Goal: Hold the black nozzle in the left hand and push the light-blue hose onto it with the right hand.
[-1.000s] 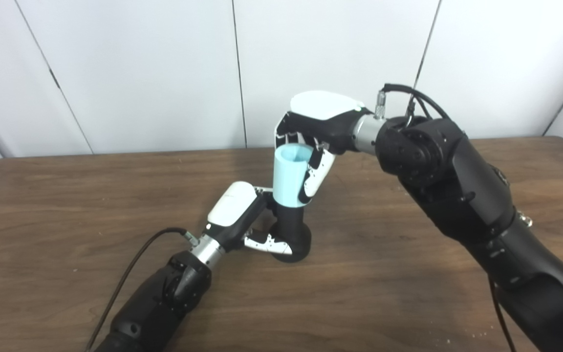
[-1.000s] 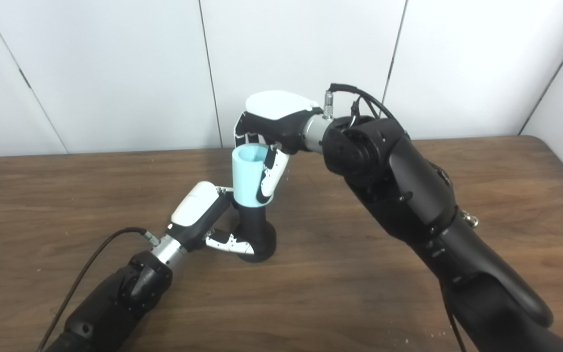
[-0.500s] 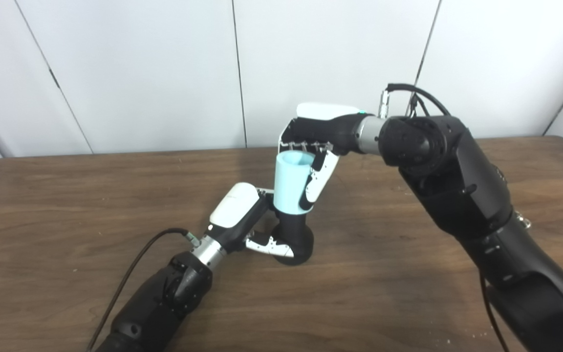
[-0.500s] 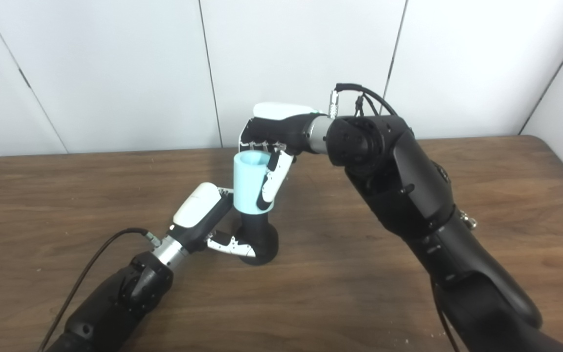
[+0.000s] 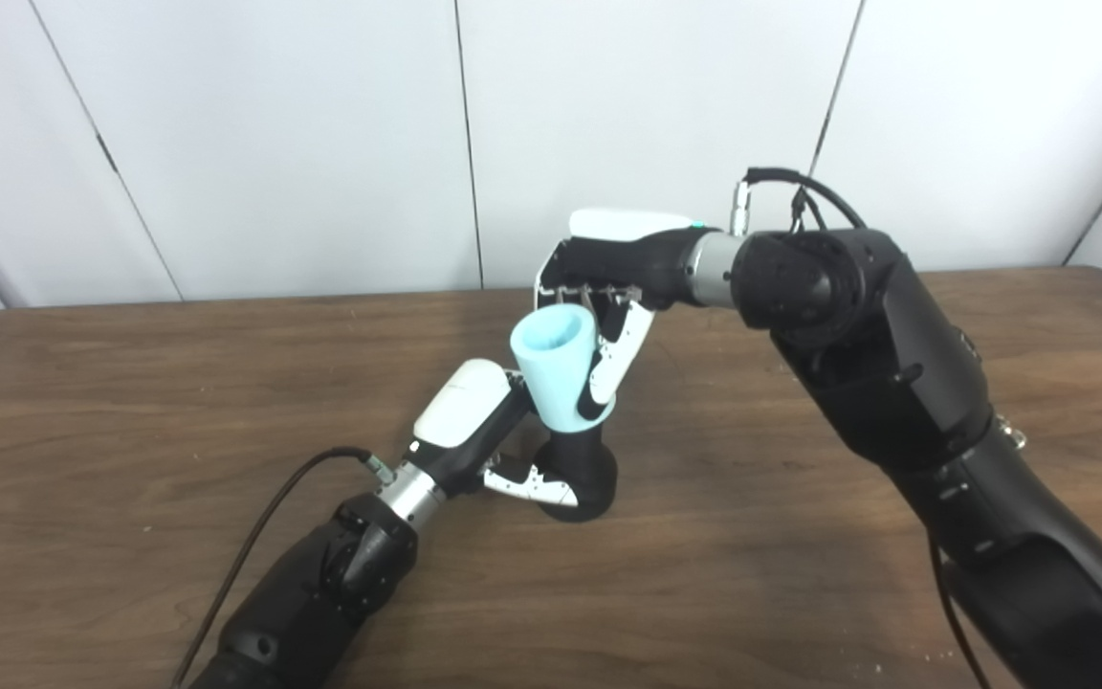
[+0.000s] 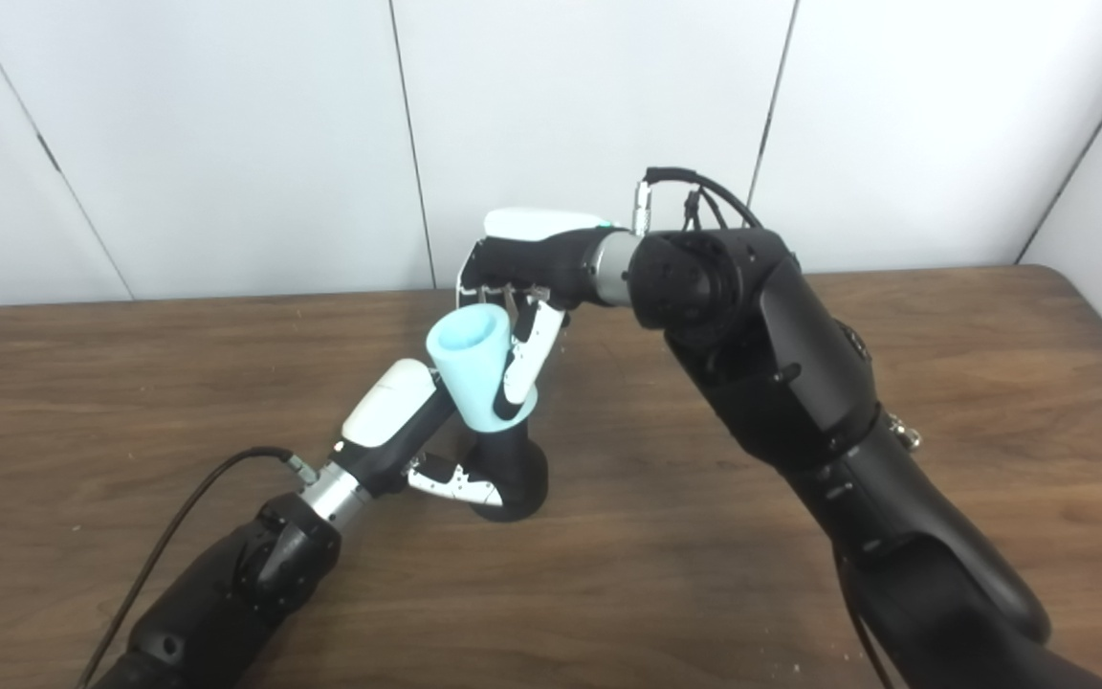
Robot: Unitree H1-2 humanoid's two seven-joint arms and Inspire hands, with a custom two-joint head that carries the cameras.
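Black arms, white-shelled hands, black cables

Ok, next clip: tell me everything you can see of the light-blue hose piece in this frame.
The light-blue hose is a short, smooth tube, matte and plastic-looking, its open mouth showing a hollow bore. It flares a little toward that mouth. It is tilted, top leaning to the picture's left, not upright. Its lower end sits over the neck of the black nozzle, which stands on the wooden table. The right robot hand grips it from above and behind, fingers down its right side. The left robot hand holds the nozzle just below.
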